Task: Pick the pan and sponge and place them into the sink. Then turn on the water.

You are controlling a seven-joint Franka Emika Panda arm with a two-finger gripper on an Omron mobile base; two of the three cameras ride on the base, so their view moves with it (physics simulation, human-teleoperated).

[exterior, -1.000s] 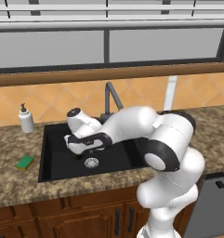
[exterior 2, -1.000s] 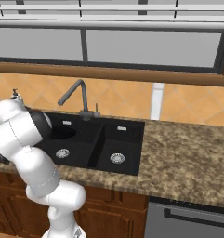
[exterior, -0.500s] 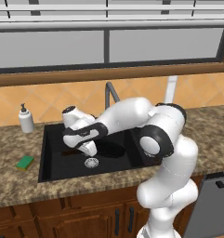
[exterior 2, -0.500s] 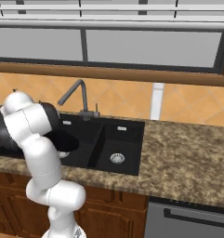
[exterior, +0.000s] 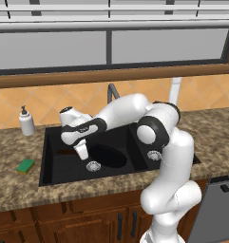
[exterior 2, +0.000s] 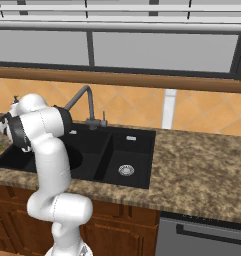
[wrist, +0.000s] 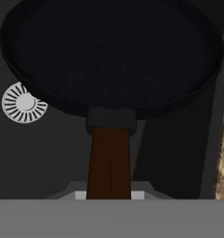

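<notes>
Pan [exterior: 109, 155] hangs low in the left basin of the sink [exterior: 49, 173], by the drain, not let go. Gripper [exterior: 81, 153] fingers clamped on its brown handle. Sponge [exterior: 25, 165] on the counter left of the sink, untouched. Faucet [exterior 2: 83, 102] dry. Left: release pan, move sponge, start water.

Matt black pan [wrist: 113, 51] with a smooth brown wood-look handle [wrist: 109, 162], held in the claw [wrist: 108, 195] above the matt black sink [exterior: 54, 166]. A ribbed silver metal drain [wrist: 23, 103] gleams to the claw's right. Speckled stone-look surface [exterior: 16, 190] carries a green sponge [exterior: 25, 165]; nearby stand a dark grey metal faucet [exterior 2: 87, 102] and a smooth white plastic soap dispenser [exterior: 25, 122].
</notes>
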